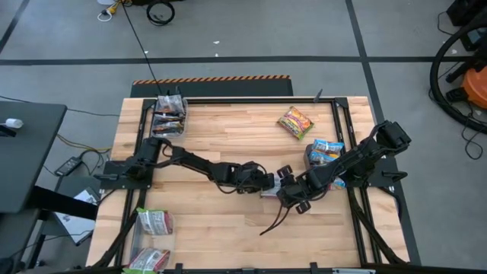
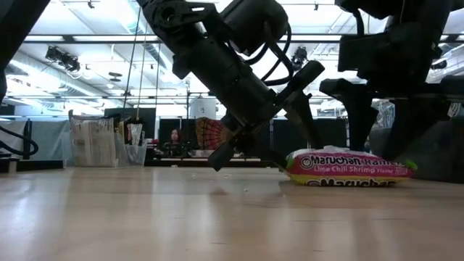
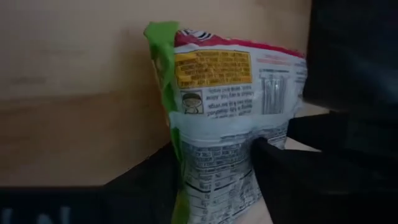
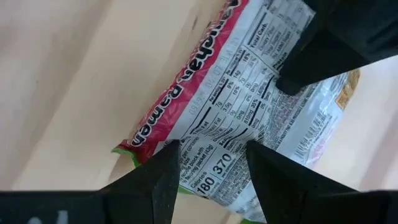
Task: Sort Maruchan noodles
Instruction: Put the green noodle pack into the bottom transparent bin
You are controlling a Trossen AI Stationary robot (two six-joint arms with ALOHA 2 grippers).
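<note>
Both my grippers meet mid-table on one green-and-pink noodle packet (image 4: 249, 124). My right gripper (image 4: 211, 165) straddles its end; my left gripper (image 3: 214, 165) straddles the other end, fingers closing. I should let the left clamp firmly before the right moves away. Farther off, another packet (image 1: 295, 122) lies loose on the table (image 1: 228, 129).

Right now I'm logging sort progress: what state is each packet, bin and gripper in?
Lime chili shrimp packet: lying flat on the table at centre, between both grippers.
Left gripper: fingers astride one end of that packet.
Right gripper: fingers astride its other end.
Yellow-red packet: loose on the table, unsorted.
Blue-white packets: stacked by the right arm.
Brown-orange packets: in a clear bin.
Green-white packets: in a clear bin.
</note>
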